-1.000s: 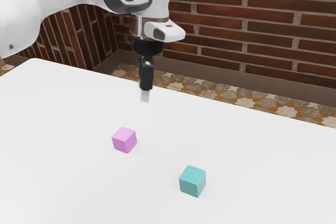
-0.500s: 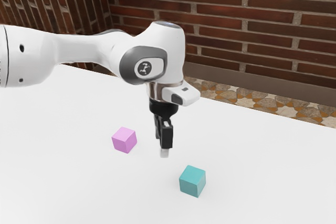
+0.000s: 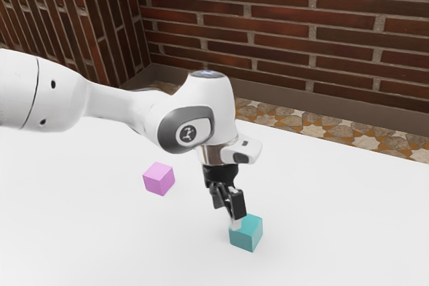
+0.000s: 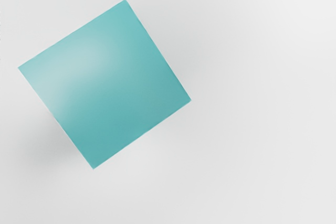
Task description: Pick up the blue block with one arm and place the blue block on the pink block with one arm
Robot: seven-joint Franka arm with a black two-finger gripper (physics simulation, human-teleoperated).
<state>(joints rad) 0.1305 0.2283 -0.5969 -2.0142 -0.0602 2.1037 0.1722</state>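
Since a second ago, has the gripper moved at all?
Yes. In the exterior view the gripper has dropped and shifted toward the view's right, from high behind the pink block to just over the blue block.

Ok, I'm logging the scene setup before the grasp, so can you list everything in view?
blue block: one, teal-blue, on the table, just under the hand
pink block: one, pink, on the table, apart from the blue block, toward the exterior view's left
table: one, white, under both blocks
brick wall: red-brown, behind the table
floor: patterned tiles, between table and wall
arm: one, white, entering from the exterior view's left
hand: one, black, pointing down over the blue block
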